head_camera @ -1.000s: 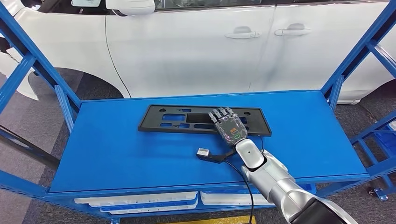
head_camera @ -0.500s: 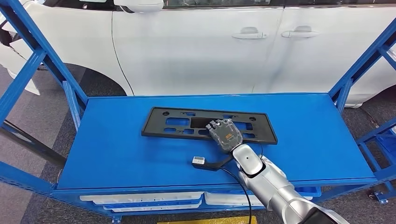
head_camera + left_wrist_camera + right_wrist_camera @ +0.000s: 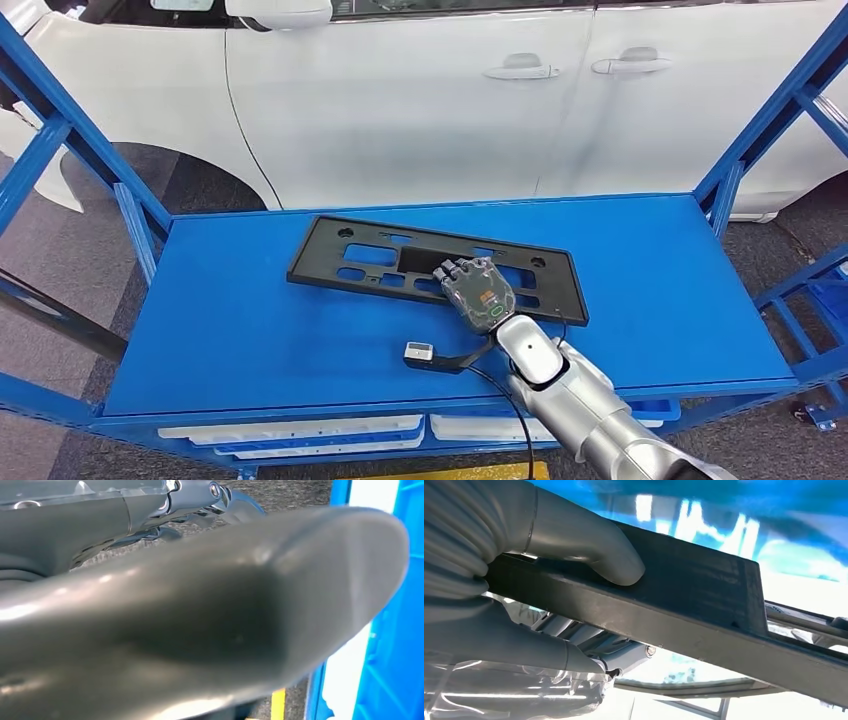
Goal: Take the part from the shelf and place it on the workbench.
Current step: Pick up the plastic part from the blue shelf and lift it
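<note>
The black plastic part (image 3: 430, 268), a long flat frame with cut-out slots, lies on the blue shelf (image 3: 250, 320), and its near long edge is gripped by the right robot hand (image 3: 478, 292). The right wrist view shows the thumb (image 3: 594, 545) pressed on one face of the part (image 3: 704, 605) and the fingers curled under the other, so the grip is a pinch across the thin edge. The end nearest the hand looks a little raised off the shelf, though that is hard to be sure of from above.

It looks light and fairly stiff (thin moulded plastic, by the look of it), but long enough to sag or swing when held from one spot. The hold sits right of the middle, so the far left end may droop; a grip nearer the centre would balance better. The smooth surface could slip under a weak pinch.

The left robot hand (image 3: 200, 620) is a close grey blur; whether it is wide or closed cannot be told.

Behind the shelf stands a white car (image 3: 420, 100).
</note>
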Available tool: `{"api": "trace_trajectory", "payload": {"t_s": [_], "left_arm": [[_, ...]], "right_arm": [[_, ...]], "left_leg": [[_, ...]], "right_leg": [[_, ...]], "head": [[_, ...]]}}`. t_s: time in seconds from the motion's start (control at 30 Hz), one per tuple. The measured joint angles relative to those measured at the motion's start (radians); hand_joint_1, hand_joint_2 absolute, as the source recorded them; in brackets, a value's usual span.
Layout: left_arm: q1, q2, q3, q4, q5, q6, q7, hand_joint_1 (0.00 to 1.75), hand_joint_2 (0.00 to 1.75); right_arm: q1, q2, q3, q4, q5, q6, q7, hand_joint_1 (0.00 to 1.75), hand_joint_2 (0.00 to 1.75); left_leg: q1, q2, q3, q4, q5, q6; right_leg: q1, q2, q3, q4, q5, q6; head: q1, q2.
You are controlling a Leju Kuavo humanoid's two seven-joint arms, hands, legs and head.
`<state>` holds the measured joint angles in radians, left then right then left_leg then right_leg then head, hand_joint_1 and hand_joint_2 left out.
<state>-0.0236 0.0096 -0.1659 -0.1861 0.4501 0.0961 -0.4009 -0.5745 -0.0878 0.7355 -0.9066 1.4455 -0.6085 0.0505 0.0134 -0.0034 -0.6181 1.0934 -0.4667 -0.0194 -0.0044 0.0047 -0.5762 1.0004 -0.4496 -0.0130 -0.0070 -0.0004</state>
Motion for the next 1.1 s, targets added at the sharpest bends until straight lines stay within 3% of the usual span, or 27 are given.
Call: {"api": "trace_trajectory", "payload": {"t_s": [0.07, 0.2, 0.27, 0.33, 0.37, 0.4, 0.43, 0.5, 0.57, 0.63, 0.7, 0.77, 0.83, 0.87, 0.9, 0.93, 1.0, 1.03, 1.1], "left_arm": [[-0.001, 0.0, -0.001, 0.0, 0.0, 0.0, 0.0, 0.0, 0.0], [-0.001, -0.001, -0.001, 0.0, 0.0, 0.0, 0.0, 0.0, 0.0], [-0.002, -0.002, -0.002, 0.0, 0.0, 0.002, 0.0, 0.0, 0.0], [-0.003, -0.002, -0.002, 0.0, -0.003, 0.013, 0.002, 0.0, 0.0], [-0.003, -0.002, -0.004, 0.0, -0.006, 0.02, 0.007, 0.0, 0.0], [-0.002, -0.003, -0.005, 0.0, -0.009, 0.026, 0.012, 0.0, 0.0], [-0.002, -0.003, -0.007, 0.0, -0.012, 0.029, 0.016, 0.0, 0.0], [-0.003, -0.004, -0.009, 0.0, -0.016, 0.03, 0.015, 0.0, 0.0], [-0.003, -0.005, -0.01, 0.0, -0.017, 0.029, -0.004, 0.0, 0.0], [-0.003, -0.006, -0.009, 0.0, -0.014, 0.021, -0.025, 0.0, 0.0], [-0.001, -0.006, -0.008, 0.0, -0.001, -0.006, -0.039, 0.0, 0.0], [-0.001, -0.005, -0.005, 0.0, 0.02, -0.04, -0.048, 0.0, 0.0], [-0.001, -0.006, 0.0, 0.0, 0.035, -0.058, -0.049, 0.0, 0.0], [-0.001, -0.006, 0.002, 0.0, 0.038, -0.06, -0.048, 0.0, 0.0], [0.0, -0.006, 0.005, 0.0, 0.04, -0.059, -0.048, 0.0, 0.0], [-0.001, -0.006, 0.007, 0.0, 0.041, -0.057, -0.048, 0.0, 0.0], [-0.001, -0.005, 0.014, 0.0, 0.043, -0.052, -0.047, 0.0, 0.0], [-0.001, -0.005, 0.017, 0.0, 0.046, -0.05, -0.046, 0.0, 0.0], [-0.003, -0.006, 0.02, 0.0, 0.051, -0.045, -0.046, 0.0, 0.0]], "right_arm": [[0.001, -0.003, 0.0, -0.006, -0.001, 0.0, 0.0, 1.75, 1.75], [0.004, -0.007, 0.0, -0.015, -0.002, 0.0, 0.0, 1.75, 1.75], [0.004, -0.01, 0.0, -0.019, -0.003, 0.0, 0.0, 1.75, 1.75], [0.009, -0.013, 0.0, -0.022, -0.007, -0.003, 0.0, 1.75, 1.75], [0.013, -0.016, 0.0, -0.026, -0.011, -0.005, 0.0, 1.75, 1.75], [0.017, -0.019, -0.001, -0.034, -0.017, -0.009, 0.0, 1.75, 1.75], [0.021, -0.023, -0.003, -0.047, -0.025, -0.015, 0.0, 1.75, 1.75], [0.028, -0.03, -0.014, -0.091, -0.059, -0.035, -0.009, 1.75, 1.75], [0.044, -0.035, -0.04, -0.166, -0.162, -0.06, -0.066, 1.75, 1.75], [0.081, -0.036, -0.089, -0.274, -0.391, -0.071, -0.225, 1.75, 1.75], [0.131, -0.031, -0.149, -0.415, -0.775, -0.045, -0.477, 1.75, 1.75], [0.173, -0.021, -0.2, -0.589, -1.284, 0.073, -0.679, 1.75, 1.75], [0.202, -0.009, -0.243, -0.751, -1.789, 0.313, -0.74, 1.75, 1.75], [0.216, -0.004, -0.257, -0.815, -1.984, 0.469, -0.74, 1.75, 1.75], [0.228, 0.001, -0.268, -0.871, -2.138, 0.626, -0.739, 1.75, 1.75], [0.235, 0.004, -0.273, -0.915, -2.228, 0.771, -0.738, 1.75, 1.75], [0.232, 0.013, -0.282, -0.976, -2.24, 0.935, -0.737, 1.75, 1.75], [0.226, 0.015, -0.286, -0.992, -2.169, 0.951, -0.737, 1.75, 1.75], [0.218, 0.019, -0.29, -1.005, -1.963, 0.919, -0.736, 1.75, 1.75]], "left_leg": [[-0.002, -0.001, 0.03, -0.069, 0.018, 0.009], [0.0, -0.002, 0.034, -0.082, 0.019, 0.032], [0.002, -0.001, 0.036, -0.087, 0.023, 0.041], [0.001, -0.001, 0.035, -0.087, 0.023, 0.044], [0.001, -0.002, 0.036, -0.087, 0.022, 0.044], [0.001, -0.002, 0.036, -0.086, 0.022, 0.044], [0.001, -0.003, 0.037, -0.085, 0.021, 0.043], [-0.001, -0.004, 0.039, -0.083, 0.018, 0.038], [-0.004, -0.005, 0.037, -0.081, 0.015, 0.03], [-0.005, -0.005, 0.036, -0.082, 0.015, 0.02], [-0.004, -0.005, 0.032, -0.07, 0.001, 0.01], [-0.002, -0.003, 0.001, 0.011, -0.054, 0.002], [-0.001, -0.002, -0.054, 0.147, -0.121, -0.004], [0.0, -0.002, -0.074, 0.196, -0.135, -0.006], [0.0, -0.002, -0.079, 0.21, -0.129, -0.006], [0.0, -0.002, -0.066, 0.183, -0.104, -0.005], [0.0, -0.002, -0.001, 0.048, -0.03, 0.002], [-0.002, -0.002, 0.03, -0.015, -0.007, 0.007], [-0.006, -0.003, 0.057, -0.074, 0.0, 0.016]], "right_leg": [[0.004, 0.0, -0.004, 0.007, -0.004, 0.008], [0.003, 0.0, -0.013, 0.025, -0.019, 0.028], [-0.001, 0.0, -0.055, 0.118, -0.072, 0.039], [-0.003, -0.001, -0.122, 0.256, -0.129, 0.046], [-0.004, -0.001, -0.142, 0.295, -0.135, 0.047], [-0.004, -0.001, -0.145, 0.296, -0.123, 0.047], [-0.004, -0.001, -0.128, 0.254, -0.092, 0.045], [-0.003, -0.001, -0.062, 0.11, -0.021, 0.037], [0.001, -0.001, -0.023, 0.021, 0.006, 0.028], [0.005, -0.001, -0.021, 0.009, 0.004, 0.019], [0.001, -0.004, -0.018, 0.003, 0.006, 0.007], [-0.003, -0.011, -0.014, -0.002, 0.007, -0.004], [-0.001, -0.014, -0.011, -0.002, 0.004, -0.01], [0.0, -0.014, -0.009, -0.001, 0.003, -0.011], [0.0, -0.013, -0.007, -0.001, 0.002, -0.011], [0.0, -0.011, -0.005, 0.0, 0.0, -0.011], [0.001, -0.007, 0.003, 0.002, -0.005, -0.007], [0.002, -0.004, 0.006, 0.004, -0.008, -0.004], [0.005, 0.0, 0.004, 0.006, -0.007, 0.005]], "head": [[0.001, 0.0], [0.005, 0.0], [0.008, 0.0], [0.009, 0.0], [0.009, 0.0], [0.009, 0.0], [0.009, 0.0], [0.009, 0.0], [0.008, 0.0], [0.008, 0.0], [0.008, 0.0], [0.005, 0.0], [0.002, 0.0], [0.003, 0.0], [0.002, 0.0], [0.002, 0.0], [0.002, 0.0], [0.003, 0.0], [0.003, 0.0]]}}
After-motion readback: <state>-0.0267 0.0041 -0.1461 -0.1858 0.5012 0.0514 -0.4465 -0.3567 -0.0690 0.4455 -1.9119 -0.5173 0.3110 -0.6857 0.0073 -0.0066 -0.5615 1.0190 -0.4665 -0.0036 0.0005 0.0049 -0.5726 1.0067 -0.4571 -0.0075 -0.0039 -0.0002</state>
